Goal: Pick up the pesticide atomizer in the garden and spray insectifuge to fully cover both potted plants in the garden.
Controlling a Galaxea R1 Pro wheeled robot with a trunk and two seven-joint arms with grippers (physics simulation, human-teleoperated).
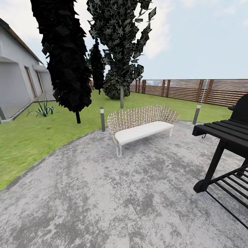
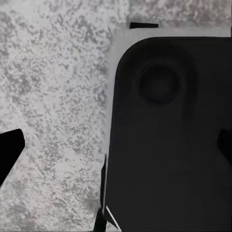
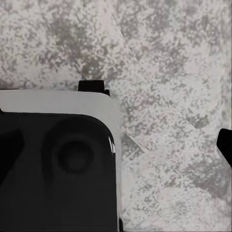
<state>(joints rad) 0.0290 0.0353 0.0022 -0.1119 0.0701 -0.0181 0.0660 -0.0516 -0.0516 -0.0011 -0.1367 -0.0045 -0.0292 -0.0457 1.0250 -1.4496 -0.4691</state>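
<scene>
The robot is out in the garden (image 1: 41, 137), standing on the big grey round patio (image 1: 103, 193) with green lawn all around it. A brown wooden fence (image 1: 206, 90) runs along the far side, and a grey house (image 1: 17, 75) is off to the left. Dark trees (image 1: 65, 58) hang over the grass. On the patio sits a woven bench with a white seat (image 1: 141, 127), and a black barbecue grill (image 1: 227, 137) stands at the right edge. Two short grey lamp posts (image 1: 102, 119) stand where the patio meets the grass. A spiky green plant (image 1: 43, 110) grows near the house; it may be one of the potted plants, but it is too far off to be sure. I cannot spot the pesticide atomizer anywhere here. Both wrist views look down at the speckled paving and the robot's own dark base (image 2: 169, 135). The left gripper (image 2: 116, 145) has its dark tips far apart with nothing between them, and the right gripper (image 3: 116, 140) looks just the same. I think the robot is at the looking-around step. Next it likely needs to turn or roll on until the sprayer comes into sight.
</scene>
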